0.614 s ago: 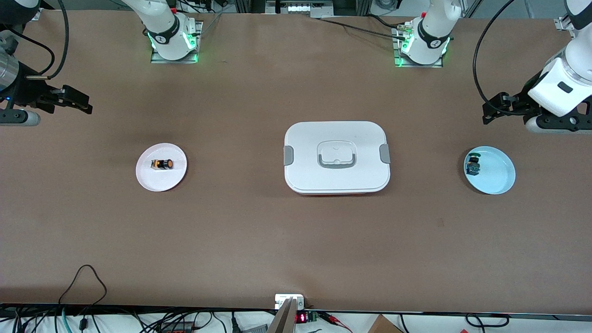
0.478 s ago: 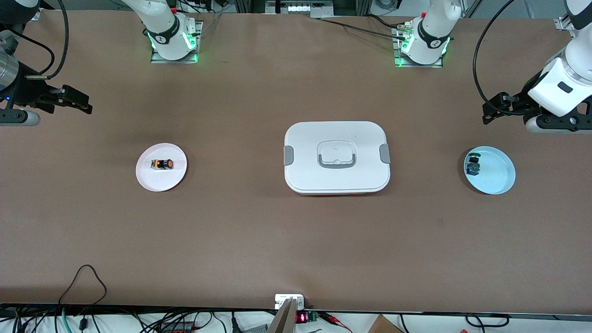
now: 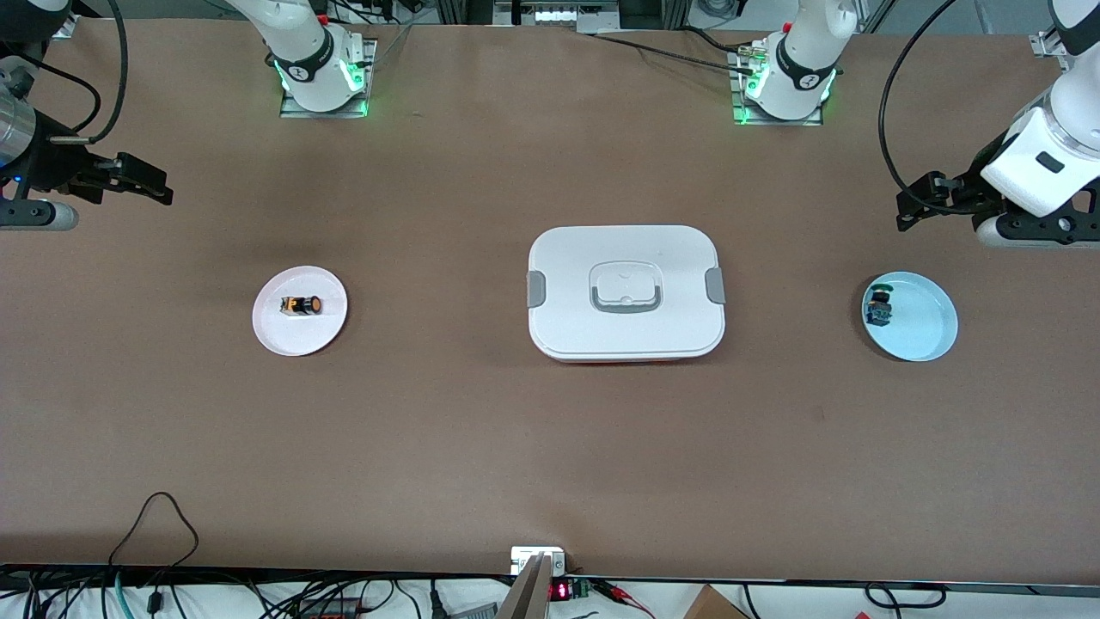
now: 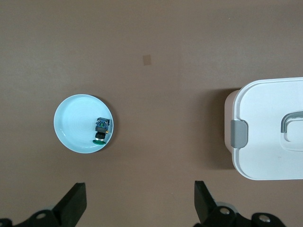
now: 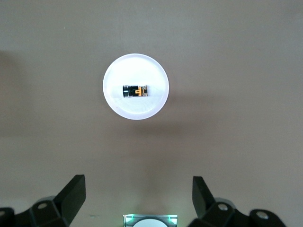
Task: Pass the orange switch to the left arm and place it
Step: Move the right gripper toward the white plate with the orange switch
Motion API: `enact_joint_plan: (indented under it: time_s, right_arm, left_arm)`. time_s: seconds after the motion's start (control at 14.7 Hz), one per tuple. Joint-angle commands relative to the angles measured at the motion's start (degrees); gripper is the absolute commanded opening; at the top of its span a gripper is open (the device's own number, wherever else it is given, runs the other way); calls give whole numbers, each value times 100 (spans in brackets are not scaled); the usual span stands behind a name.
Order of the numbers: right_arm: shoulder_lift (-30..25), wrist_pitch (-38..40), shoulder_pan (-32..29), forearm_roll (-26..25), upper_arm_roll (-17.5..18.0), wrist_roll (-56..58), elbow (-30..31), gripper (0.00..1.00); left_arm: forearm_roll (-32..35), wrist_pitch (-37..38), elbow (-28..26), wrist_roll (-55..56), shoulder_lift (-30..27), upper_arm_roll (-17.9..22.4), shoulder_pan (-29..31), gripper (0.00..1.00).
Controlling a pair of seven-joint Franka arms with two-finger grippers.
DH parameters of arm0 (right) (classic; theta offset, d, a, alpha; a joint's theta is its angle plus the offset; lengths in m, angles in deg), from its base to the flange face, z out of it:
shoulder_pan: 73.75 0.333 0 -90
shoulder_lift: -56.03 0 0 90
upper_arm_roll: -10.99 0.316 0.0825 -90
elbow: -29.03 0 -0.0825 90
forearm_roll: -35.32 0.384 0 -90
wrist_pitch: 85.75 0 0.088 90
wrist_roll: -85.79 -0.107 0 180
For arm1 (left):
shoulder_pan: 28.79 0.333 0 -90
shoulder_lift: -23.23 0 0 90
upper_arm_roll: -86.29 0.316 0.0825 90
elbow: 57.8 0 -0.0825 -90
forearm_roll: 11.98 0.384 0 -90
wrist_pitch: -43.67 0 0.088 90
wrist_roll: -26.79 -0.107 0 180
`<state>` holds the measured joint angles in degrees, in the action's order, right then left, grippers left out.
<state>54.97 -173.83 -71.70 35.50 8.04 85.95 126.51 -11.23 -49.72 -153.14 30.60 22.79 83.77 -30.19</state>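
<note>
The orange switch (image 3: 302,305) lies on its side on a small white plate (image 3: 292,335) toward the right arm's end of the table. It also shows in the right wrist view (image 5: 136,91) on that plate (image 5: 136,108). The white box (image 3: 626,292) stands mid-table, its edge visible in the left wrist view (image 4: 270,127). My right gripper (image 3: 144,183) is open and empty, high over bare table beside the plate (image 5: 138,183). My left gripper (image 3: 921,205) is open and empty, up over the table at the left arm's end (image 4: 139,189).
A green-capped switch (image 3: 878,307) lies on a light blue plate (image 3: 926,322) at the left arm's end, also seen in the left wrist view (image 4: 101,130). Arm bases (image 3: 322,82) stand along the table edge farthest from the front camera. Cables lie at the edge nearest it.
My right gripper has shifted slightly up in the front view. The left arm, the switches and the box have not moved.
</note>
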Motion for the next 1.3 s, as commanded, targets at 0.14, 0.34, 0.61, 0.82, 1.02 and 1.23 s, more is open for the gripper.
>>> enact_joint_plan:
  time_s: [0.14, 0.34, 0.61, 0.82, 1.02, 1.23]
  right_arm:
    - [202, 160, -47, 8, 23, 28, -71, 100]
    - [351, 72, -38, -1, 23, -50, -89, 100]
    - [509, -391, 173, -35, 23, -173, -54, 100]
    - [685, -823, 366, -342, 32, -226, -45, 100]
    - [921, -1149, 481, -449, 32, -235, -62, 100]
    - [1046, -1632, 446, -440, 14, -235, 253, 100]
  left_arm:
    - [-75, 32, -2, 58, -88, -29, 17, 100]
    - [-75, 23, -2, 58, -79, -29, 17, 100]
    - [-75, 32, -2, 58, -88, -29, 17, 100]
    - [-75, 32, -2, 58, -88, -29, 17, 100]
    - [-66, 32, -2, 58, -88, -29, 17, 100]
    - [-66, 32, -11, 58, -88, -38, 17, 100]
